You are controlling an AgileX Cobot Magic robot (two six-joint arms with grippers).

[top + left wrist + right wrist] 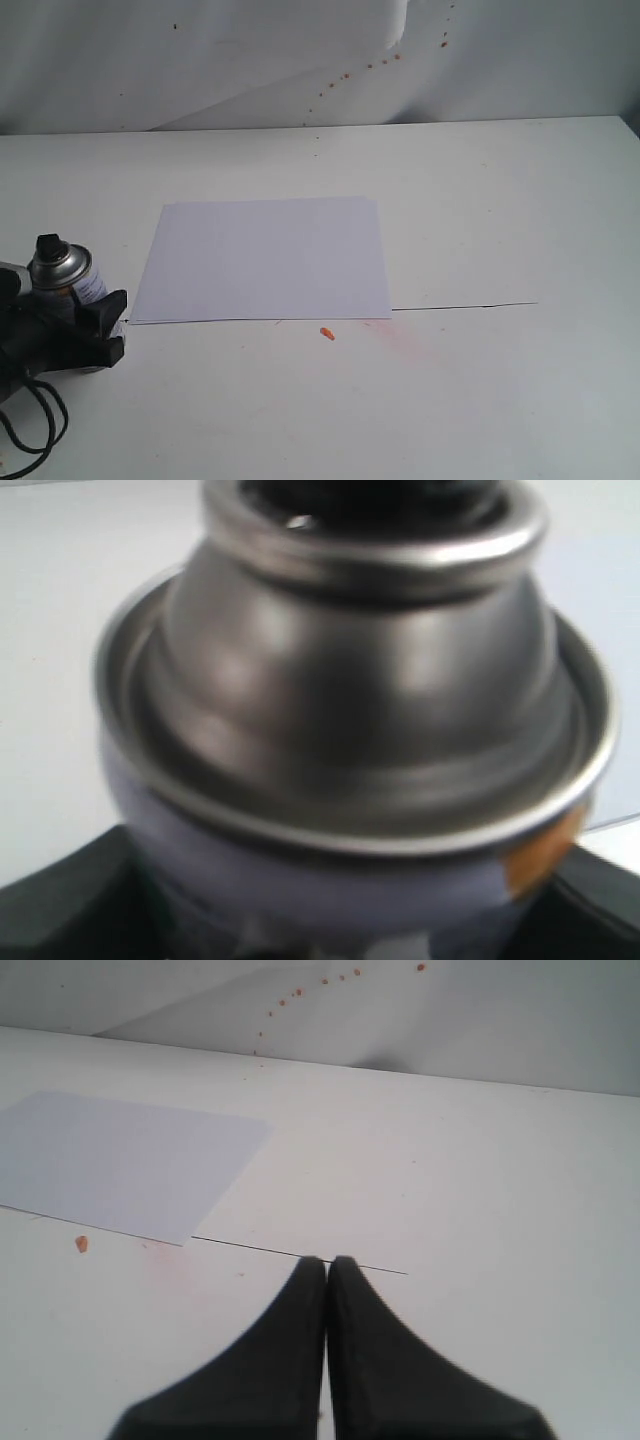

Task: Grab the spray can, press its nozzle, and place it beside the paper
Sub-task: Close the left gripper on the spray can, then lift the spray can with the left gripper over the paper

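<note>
The silver spray can (68, 280) stands upright at the left edge of the exterior view, just left of the white paper (263, 258). Its black nozzle (48, 245) tops the shiny dome. My left gripper (85, 325) is shut on the can's body, black fingers on both sides. In the left wrist view the spray can (350, 730) fills the picture, dome close to the camera and an orange mark at one side. My right gripper (327, 1262) is shut with nothing in it, above bare table, and does not show in the exterior view. The paper (120, 1160) lies beyond it.
A small orange speck (326, 333) lies just in front of the paper, with a faint pink smear beside it. A thin dark seam (460, 306) runs across the white table. A pale backdrop wall with orange spatter (390, 60) rises behind. Black cable loops (30, 420) at the front left.
</note>
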